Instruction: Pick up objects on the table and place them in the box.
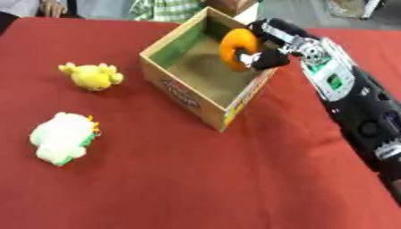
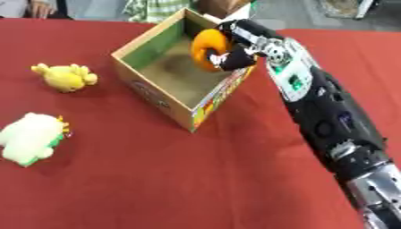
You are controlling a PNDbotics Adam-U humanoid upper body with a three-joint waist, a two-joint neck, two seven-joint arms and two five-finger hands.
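One toy going into the box (image 1: 188,96), two left.
Over the box's open top, the right hand (image 1: 270,57) has its fingers curled round an orange ring (image 1: 237,48); left of the box lie a white plush (image 1: 62,136) and yellow chick (image 1: 91,76).

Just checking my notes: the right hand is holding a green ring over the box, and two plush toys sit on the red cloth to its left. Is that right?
Not quite: the ring is orange, not green, as the left eye view shows. The rest stands: the right hand holds it over the box, and two plush toys sit on the red cloth to its left.
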